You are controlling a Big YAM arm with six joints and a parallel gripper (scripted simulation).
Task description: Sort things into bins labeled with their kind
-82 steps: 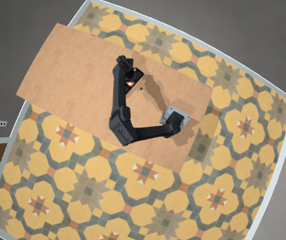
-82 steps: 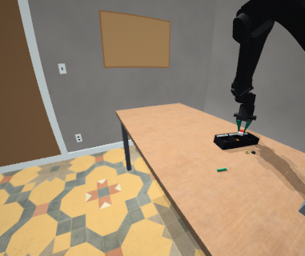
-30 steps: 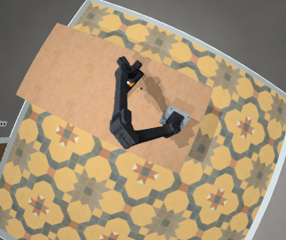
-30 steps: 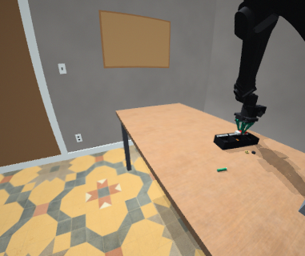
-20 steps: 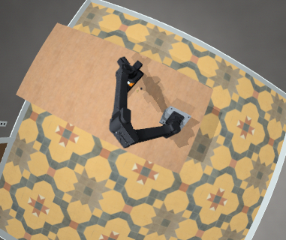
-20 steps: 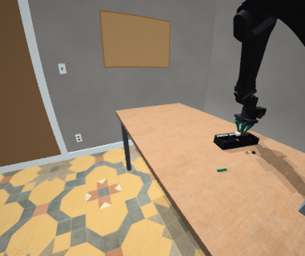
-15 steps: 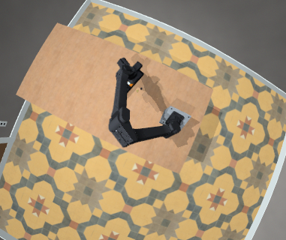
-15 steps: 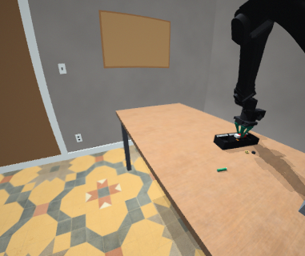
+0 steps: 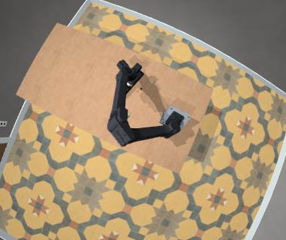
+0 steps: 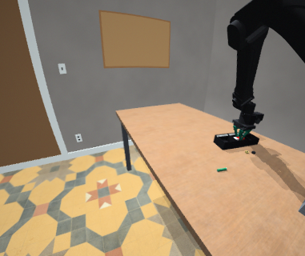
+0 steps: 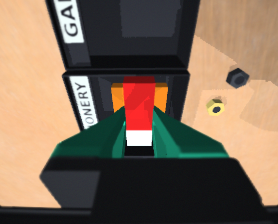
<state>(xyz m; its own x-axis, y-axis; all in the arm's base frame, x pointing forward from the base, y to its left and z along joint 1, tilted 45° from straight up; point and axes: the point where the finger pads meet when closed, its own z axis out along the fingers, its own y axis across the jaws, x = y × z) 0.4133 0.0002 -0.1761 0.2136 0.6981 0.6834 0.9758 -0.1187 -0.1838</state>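
Observation:
My gripper (image 11: 139, 111) (image 10: 242, 135) is shut on a red block with a white end (image 11: 139, 102). It holds the block over the compartment whose label (image 11: 84, 102) shows "ONERY". An orange thing (image 11: 118, 94) lies in that compartment, partly hidden behind the block. The adjoining compartment (image 11: 105, 55) has a label (image 11: 72, 22) starting "GA". Both belong to the black bin row (image 10: 225, 144) on the table. A yellow nut (image 11: 216, 108) (image 10: 246, 152) and a dark hex nut (image 11: 237, 78) (image 10: 253, 152) lie beside the bins. A green cylinder (image 10: 222, 170) lies farther off on the table.
The arm's grey base plate (image 9: 185, 118) stands on the wooden table (image 9: 73, 71). The arm's forearm and wrist hide part of the bin row in the top view. The table's long edge runs beyond the green cylinder.

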